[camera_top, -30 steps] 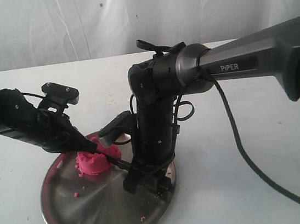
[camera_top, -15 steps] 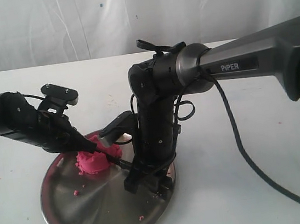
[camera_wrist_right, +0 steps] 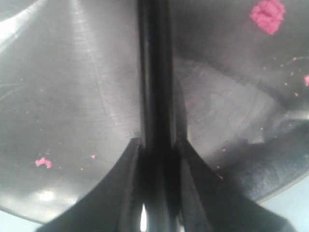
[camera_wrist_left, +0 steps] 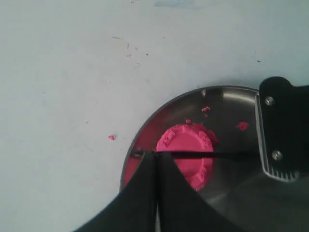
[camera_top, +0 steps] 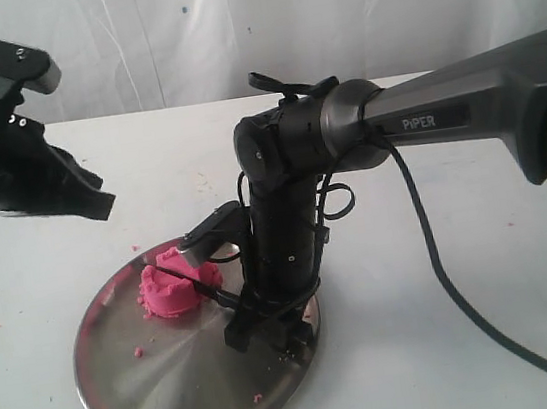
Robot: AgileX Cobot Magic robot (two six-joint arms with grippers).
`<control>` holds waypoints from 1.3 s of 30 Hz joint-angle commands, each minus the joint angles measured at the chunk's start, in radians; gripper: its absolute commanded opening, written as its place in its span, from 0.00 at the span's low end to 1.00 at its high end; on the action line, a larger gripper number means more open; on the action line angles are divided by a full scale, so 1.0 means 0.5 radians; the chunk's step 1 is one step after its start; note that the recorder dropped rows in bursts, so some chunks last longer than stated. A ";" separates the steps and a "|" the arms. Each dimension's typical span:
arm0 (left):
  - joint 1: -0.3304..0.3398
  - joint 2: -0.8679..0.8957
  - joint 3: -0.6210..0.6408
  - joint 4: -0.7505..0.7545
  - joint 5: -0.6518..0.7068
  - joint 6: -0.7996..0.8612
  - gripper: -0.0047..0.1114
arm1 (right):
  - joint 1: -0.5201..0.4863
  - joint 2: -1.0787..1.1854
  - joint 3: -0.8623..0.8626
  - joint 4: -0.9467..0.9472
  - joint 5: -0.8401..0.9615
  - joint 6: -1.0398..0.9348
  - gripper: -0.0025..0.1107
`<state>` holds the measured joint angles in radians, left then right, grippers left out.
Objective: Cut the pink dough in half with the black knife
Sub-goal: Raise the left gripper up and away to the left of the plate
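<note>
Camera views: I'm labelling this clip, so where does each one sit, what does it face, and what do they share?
Exterior view: off the arms, facing the steel plate; shows both arms, the left gripper raised.
Left wrist view: looks down past shut fingers at the pink dough.
Right wrist view: close over the plate, along the black knife gripped in the right gripper.
Shared: exterior and left wrist views both show knife across dough.

left claw (camera_top: 92, 203): raised, pinched together | right claw (camera_top: 264, 327): low (clamping something)
</note>
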<state>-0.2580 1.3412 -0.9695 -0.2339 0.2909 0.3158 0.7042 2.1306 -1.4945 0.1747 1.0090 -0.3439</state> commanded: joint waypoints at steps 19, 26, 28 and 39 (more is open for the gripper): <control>-0.006 -0.411 0.336 0.059 -0.336 -0.194 0.04 | -0.005 0.009 0.012 0.120 0.182 -0.163 0.02; -0.006 -0.411 0.336 0.059 -0.335 -0.197 0.04 | 0.009 0.005 0.012 0.181 0.259 -0.299 0.02; -0.006 -0.411 0.336 0.059 -0.331 -0.198 0.04 | 0.011 0.005 0.005 0.185 0.245 -0.299 0.02; -0.006 -0.411 0.336 0.059 -0.331 -0.198 0.04 | 0.007 0.005 0.005 -0.096 0.083 0.097 0.02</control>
<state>-0.2580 1.1458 -0.8092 -0.1943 0.1229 0.2261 0.7085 2.1343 -1.4945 0.1894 1.0769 -0.3443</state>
